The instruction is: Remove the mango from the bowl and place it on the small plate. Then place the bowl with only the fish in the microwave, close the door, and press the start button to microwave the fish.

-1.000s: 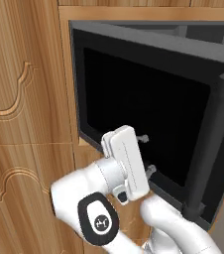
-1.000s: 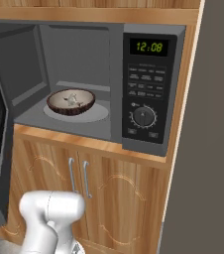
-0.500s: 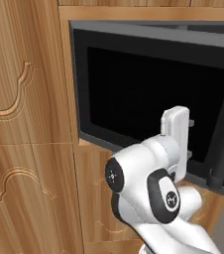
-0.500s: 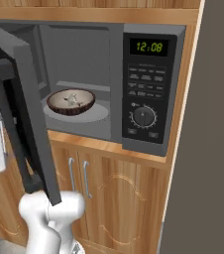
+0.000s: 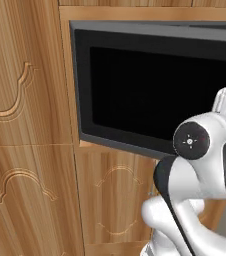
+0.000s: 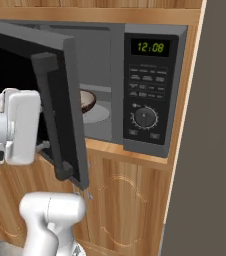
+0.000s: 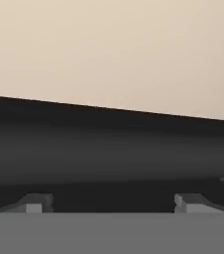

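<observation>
Wood cabinet panels [image 5: 25,125] with carved curved trim fill the wall left of and under the oven opening. Lower cabinet door [image 6: 130,205] with carved arch below, right base view. Plain grey wall [image 6: 210,150] at right edge. Beige surface [image 7: 109,49] across hand view top.

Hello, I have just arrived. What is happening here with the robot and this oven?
The robot arm is pushing the microwave's door closed. Its gripper is open, holds nothing, and sits against the outer face of the door near the long bar handle. The door is partly shut. The dark brown bowl is already inside the microwave. The clock on the control panel reads 12:08, and pressing start is not yet done.
</observation>
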